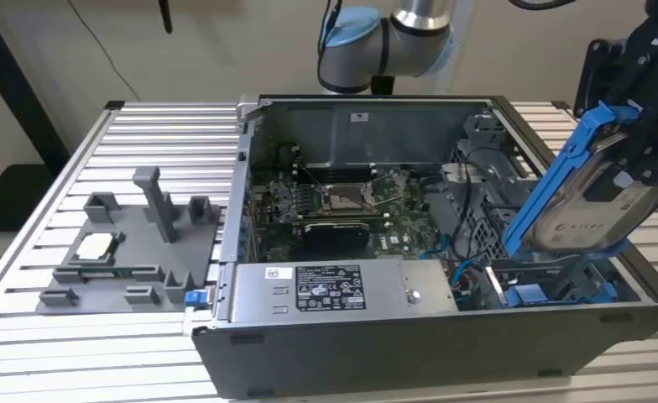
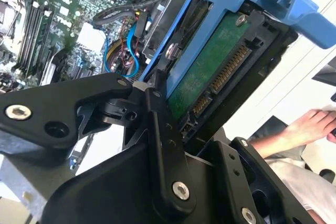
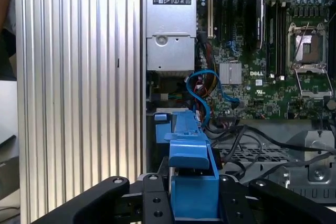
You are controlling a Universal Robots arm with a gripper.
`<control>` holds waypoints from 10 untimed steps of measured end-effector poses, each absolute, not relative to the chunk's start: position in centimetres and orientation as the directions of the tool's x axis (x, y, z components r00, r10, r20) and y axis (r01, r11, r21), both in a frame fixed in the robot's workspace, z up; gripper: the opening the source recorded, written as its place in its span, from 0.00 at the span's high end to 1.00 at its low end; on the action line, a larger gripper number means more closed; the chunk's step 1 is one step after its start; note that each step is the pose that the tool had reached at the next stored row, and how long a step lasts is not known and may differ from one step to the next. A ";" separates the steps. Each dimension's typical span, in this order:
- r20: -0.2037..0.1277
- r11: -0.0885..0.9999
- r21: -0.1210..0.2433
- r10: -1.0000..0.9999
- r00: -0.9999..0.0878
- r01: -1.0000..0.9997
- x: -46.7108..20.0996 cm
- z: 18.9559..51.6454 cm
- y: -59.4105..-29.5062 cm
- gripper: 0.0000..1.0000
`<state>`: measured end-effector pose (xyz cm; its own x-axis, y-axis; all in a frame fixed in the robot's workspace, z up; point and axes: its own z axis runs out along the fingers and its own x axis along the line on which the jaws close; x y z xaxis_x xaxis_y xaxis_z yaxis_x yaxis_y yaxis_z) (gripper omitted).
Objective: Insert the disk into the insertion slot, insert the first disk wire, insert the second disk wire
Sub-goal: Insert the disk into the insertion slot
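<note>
As tool (image 1: 639, 155) clamps disk (image 1: 587, 214), tilted over slot (image 1: 542, 294)

An open case (image 1: 419, 357) lies on a slatted table (image 1: 38, 336), motherboard (image 1: 341, 206) and power supply (image 1: 329, 290) exposed. A grey jig (image 1: 138, 252) sits just beside it, on the exterior view's left.

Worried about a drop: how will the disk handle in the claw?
The disk looks rigid and probably heavy for its size, a metal slab. Its exposed circuit board seems fragile. The smooth blue carrier, held tilted, might slip.
</note>
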<state>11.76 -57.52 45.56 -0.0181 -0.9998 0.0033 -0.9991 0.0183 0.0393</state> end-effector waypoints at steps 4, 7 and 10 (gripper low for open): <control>0.003 0.018 0.040 -1.000 -0.018 -0.999 11.8 45.2 -57.5 0.67; 0.003 0.018 0.040 -1.000 -0.018 -0.999 11.8 44.9 -57.5 0.67; 0.003 0.018 0.040 -1.000 -0.018 -0.999 11.8 44.7 -57.5 0.67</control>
<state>11.76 -57.52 44.70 -0.0181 -0.9998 0.0033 -0.9990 0.0182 0.0400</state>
